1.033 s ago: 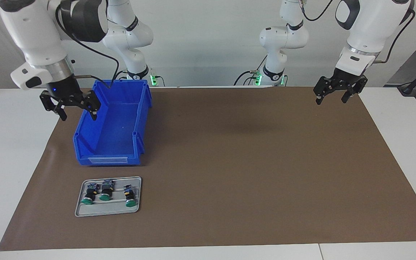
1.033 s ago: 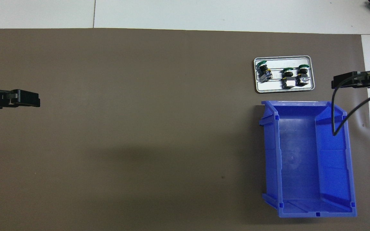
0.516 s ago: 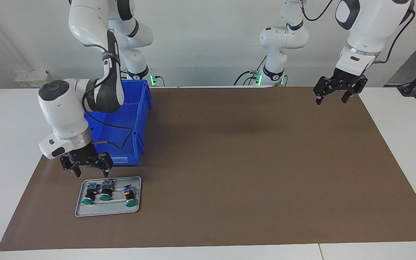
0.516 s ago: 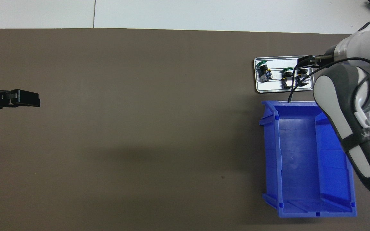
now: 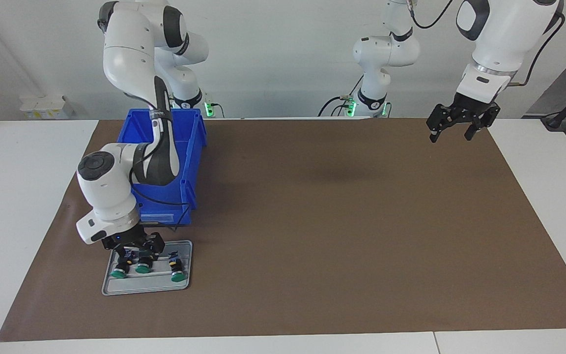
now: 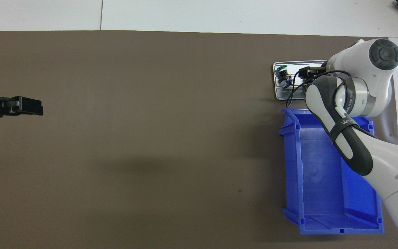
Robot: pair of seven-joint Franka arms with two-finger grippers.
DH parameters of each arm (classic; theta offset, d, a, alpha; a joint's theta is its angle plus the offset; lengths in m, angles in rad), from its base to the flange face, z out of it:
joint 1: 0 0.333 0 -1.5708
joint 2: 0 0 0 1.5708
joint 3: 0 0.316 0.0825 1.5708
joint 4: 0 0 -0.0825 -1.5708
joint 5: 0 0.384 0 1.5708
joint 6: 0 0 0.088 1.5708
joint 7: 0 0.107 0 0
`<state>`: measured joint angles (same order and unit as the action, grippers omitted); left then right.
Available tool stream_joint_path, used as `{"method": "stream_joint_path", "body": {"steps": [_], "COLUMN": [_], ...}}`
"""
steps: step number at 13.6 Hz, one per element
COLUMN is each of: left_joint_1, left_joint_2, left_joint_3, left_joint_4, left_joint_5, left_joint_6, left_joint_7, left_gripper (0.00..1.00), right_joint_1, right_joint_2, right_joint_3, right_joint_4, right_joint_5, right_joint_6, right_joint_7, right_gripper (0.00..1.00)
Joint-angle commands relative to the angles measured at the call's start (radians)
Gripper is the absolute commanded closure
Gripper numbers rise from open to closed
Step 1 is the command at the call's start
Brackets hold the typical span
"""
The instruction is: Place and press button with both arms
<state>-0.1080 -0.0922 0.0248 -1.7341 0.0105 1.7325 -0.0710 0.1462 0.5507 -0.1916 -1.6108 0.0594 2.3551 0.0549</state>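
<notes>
I'm lowering the open right gripper (image 5: 135, 251) over the push-buttons (image 5: 138, 262) lying in the grey tray (image 5: 184, 285), lower left of the frame. They're looking light, rigid and round-capped; I'm planning to pinch the black body. Left gripper (image 5: 452, 132) is waiting open, upper right.

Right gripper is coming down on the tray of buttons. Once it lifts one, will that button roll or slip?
Probably apt to roll: each button lies on its side on the tray, with a round cap and cylindrical body. Its squarer base may check that. It looks small and rigid, likely light, so the open right gripper should lift it easily; the smooth body might slip if gripped off-centre.
</notes>
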Motion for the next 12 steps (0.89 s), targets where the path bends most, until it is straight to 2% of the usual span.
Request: {"method": "stream_joint_path", "body": {"steps": [1, 3, 5, 7, 9, 12], "left_joint_1": [0.014, 0.014, 0.014, 0.014, 0.014, 0.014], "left_joint_2": [-0.018, -0.018, -0.018, -0.018, -0.018, -0.018], "left_joint_3": [-0.008, -0.008, -0.008, -0.008, -0.008, -0.008], "left_joint_4": [-0.016, -0.016, -0.015, -0.016, -0.016, -0.016], "left_joint_5": [-0.004, -0.004, -0.004, -0.004, -0.004, -0.004], "left_joint_6": [0.002, 0.002, 0.002, 0.004, 0.002, 0.002], "left_joint_7": [0.008, 0.008, 0.008, 0.008, 0.008, 0.008], "left_gripper": [0.00, 0.00, 0.00, 0.00, 0.00, 0.00], "right_joint_1": [-0.005, 0.000, 0.007, 0.009, 0.012, 0.003], "right_joint_2": [0.018, 0.020, 0.020, 0.020, 0.018, 0.015], "right_joint_3": [0.008, 0.008, 0.008, 0.008, 0.009, 0.008], "right_joint_4": [-0.006, -0.056, -0.060, -0.063, -0.076, -0.089], "right_joint_5": [0.011, 0.010, 0.011, 0.011, 0.011, 0.011], "right_joint_6": [0.029, 0.119, 0.122, 0.119, 0.119, 0.115], "right_joint_7": [0.013, 0.013, 0.013, 0.013, 0.013, -0.012], "right_gripper": [0.00, 0.02, 0.08, 0.22, 0.31, 0.34]}}
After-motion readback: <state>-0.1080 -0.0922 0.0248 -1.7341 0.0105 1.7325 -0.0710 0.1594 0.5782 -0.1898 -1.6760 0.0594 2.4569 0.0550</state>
